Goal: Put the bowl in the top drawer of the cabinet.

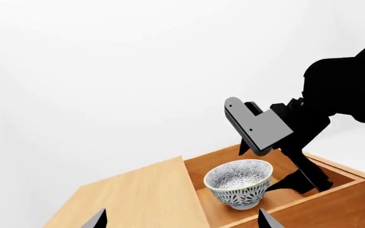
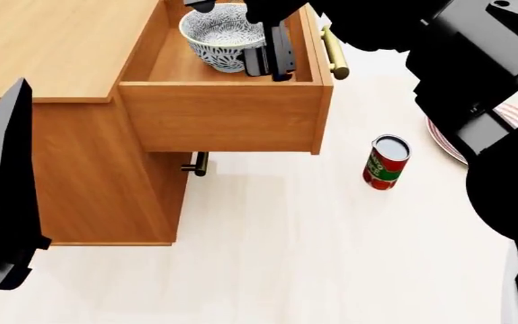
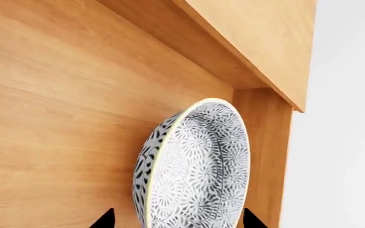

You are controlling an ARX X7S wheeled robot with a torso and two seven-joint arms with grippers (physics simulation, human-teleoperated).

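Observation:
The speckled blue-grey bowl [image 2: 216,32] stands upright on the floor of the pulled-out top drawer [image 2: 223,115] of the wooden cabinet [image 2: 70,155]. My right gripper [image 2: 268,57] is open inside the drawer, beside the bowl on the handle side, with nothing gripped. In the right wrist view the bowl [image 3: 195,166] fills the space ahead of the gripper [image 3: 179,221], and both fingertips stand clear of it. My left gripper [image 1: 182,223] is open and empty, hovering on the near side of the cabinet and facing the bowl [image 1: 239,183] and the right gripper [image 1: 300,183].
The drawer's brass handle [image 2: 334,54] sticks out toward the right. The lower drawer's handle [image 2: 200,164] shows beneath the open drawer. A red and green can [image 2: 385,162] stands on the pale floor, with a red-ringed plate [image 2: 445,145] behind it. My left arm [image 2: 3,196] hangs beside the cabinet.

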